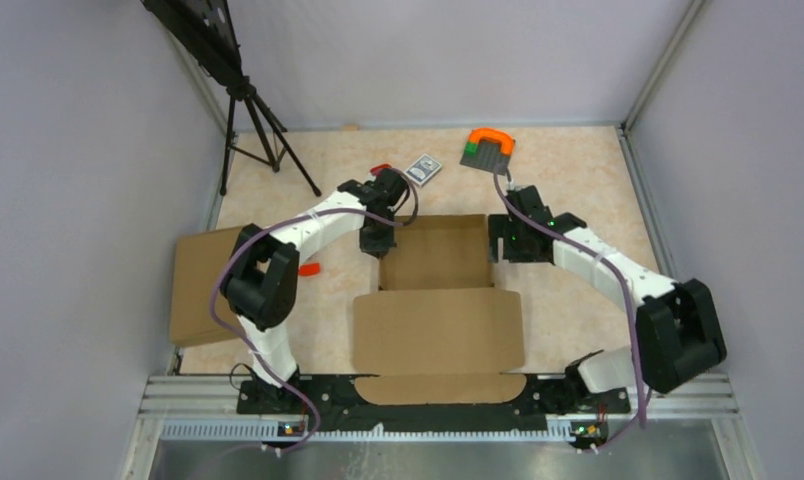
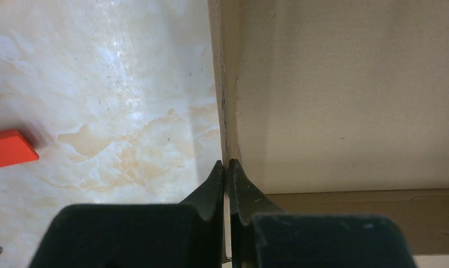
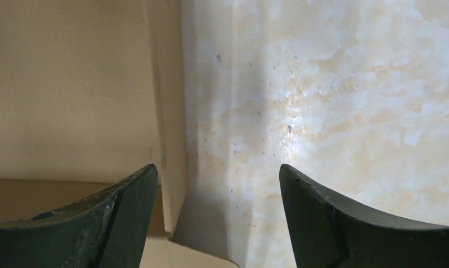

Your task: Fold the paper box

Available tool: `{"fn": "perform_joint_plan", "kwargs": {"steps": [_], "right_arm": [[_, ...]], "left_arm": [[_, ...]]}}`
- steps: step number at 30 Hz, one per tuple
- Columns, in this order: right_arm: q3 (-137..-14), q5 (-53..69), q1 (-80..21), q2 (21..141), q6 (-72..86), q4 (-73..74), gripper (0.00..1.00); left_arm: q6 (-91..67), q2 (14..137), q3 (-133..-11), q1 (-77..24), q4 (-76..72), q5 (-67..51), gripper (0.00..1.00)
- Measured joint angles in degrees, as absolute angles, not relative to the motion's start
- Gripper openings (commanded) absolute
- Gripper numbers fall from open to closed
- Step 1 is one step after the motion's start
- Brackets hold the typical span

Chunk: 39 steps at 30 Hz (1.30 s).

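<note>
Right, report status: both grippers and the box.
Left gripper shut on left wall of the box. Right gripper open, straddling the right wall. Lid panel flat. Red block to the left, clear.

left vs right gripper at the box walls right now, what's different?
Grip: the left gripper is shut, pinching the paper box by its left side wall; the right gripper is wide open, clamping nothing. Placement: the left gripper sits on the wall edge itself; the right gripper is at the right wall, which lines up with one finger, off-centre in the gap. Shared: both point down at upright walls of the same box.
</note>
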<state>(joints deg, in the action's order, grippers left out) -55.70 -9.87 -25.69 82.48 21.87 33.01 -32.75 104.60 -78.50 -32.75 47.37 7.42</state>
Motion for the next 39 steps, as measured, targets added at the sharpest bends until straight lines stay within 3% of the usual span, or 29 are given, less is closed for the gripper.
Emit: {"fn": "perform_joint_plan", "kwargs": {"steps": [13,23,29,33,36,39], "right_arm": [[-44.0,-0.2,-24.6,61.3,29.7,36.7,0.73],[-35.5,5.7,-28.8,57.6,36.8,37.7,0.68],[-32.2,8.3,-31.2,56.9,40.1,37.4,0.51],[-32.5,9.5,-31.4,55.0,40.8,38.3,0.30],[-34.3,10.9,-31.4,54.8,41.1,39.0,0.24],[-36.4,11.9,-31.4,55.8,41.0,38.6,0.24]], "left_arm": [[-23.4,112.5,-89.2,-32.8,49.3,8.7,0.00],[-22.8,113.8,-91.2,-32.5,50.1,8.5,0.00],[-22.1,113.8,-91.2,-32.3,50.0,7.2,0.00],[-21.2,113.8,-91.2,-32.1,49.5,7.0,0.00],[-20.9,113.8,-91.2,-31.8,49.4,6.7,0.00],[-20.8,113.8,-91.2,-31.8,49.3,6.3,0.00]]}}
